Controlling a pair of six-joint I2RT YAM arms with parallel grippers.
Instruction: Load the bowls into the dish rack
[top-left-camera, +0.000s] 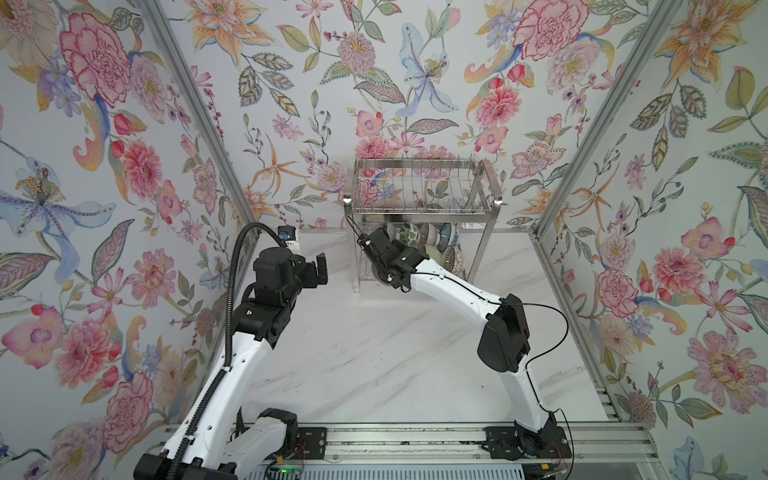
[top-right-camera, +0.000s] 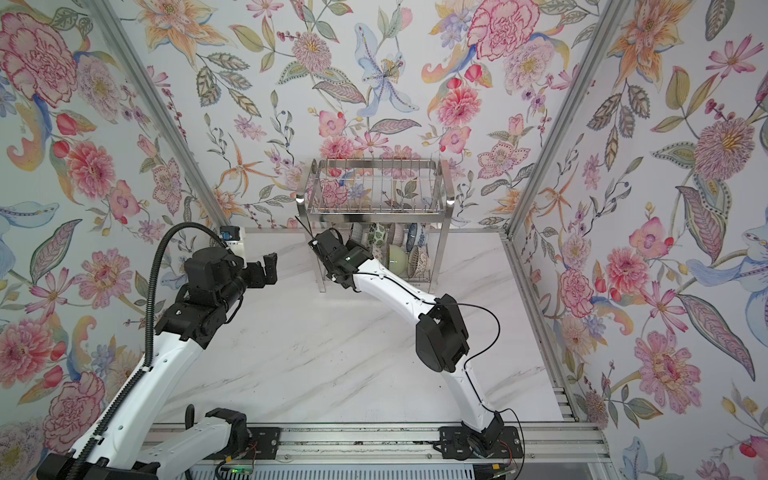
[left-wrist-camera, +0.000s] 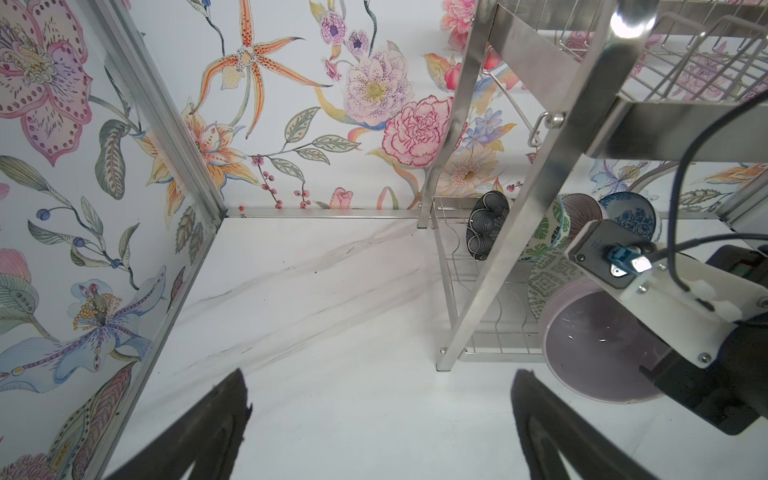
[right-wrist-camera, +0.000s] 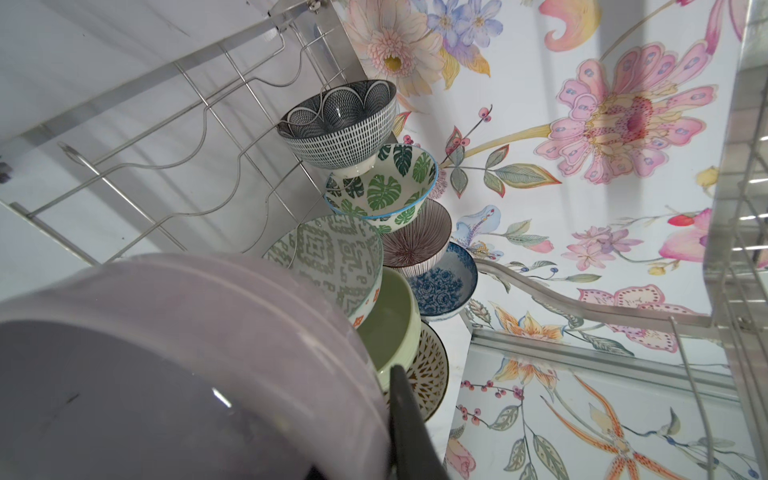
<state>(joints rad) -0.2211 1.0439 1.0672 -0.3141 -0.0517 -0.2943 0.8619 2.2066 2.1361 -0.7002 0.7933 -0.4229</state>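
Round lilac ceramic bowl (right-wrist-camera: 166, 374), rim clamped by my right gripper (right-wrist-camera: 392, 399), tilts edgewise to slot onto the steel-wire dish rack (top-left-camera: 415, 212)'s lower shelf; left gripper (left-wrist-camera: 380, 386) gapes idle.

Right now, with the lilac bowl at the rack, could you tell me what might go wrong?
The right gripper pinches the lilac bowl by its rim only, so it could slip or swing.
That bowl hangs close to the geometric bowl; pushing deeper could knock it and the green bowl beside it.
If released off the shelf wires, it may roll out of the rack.
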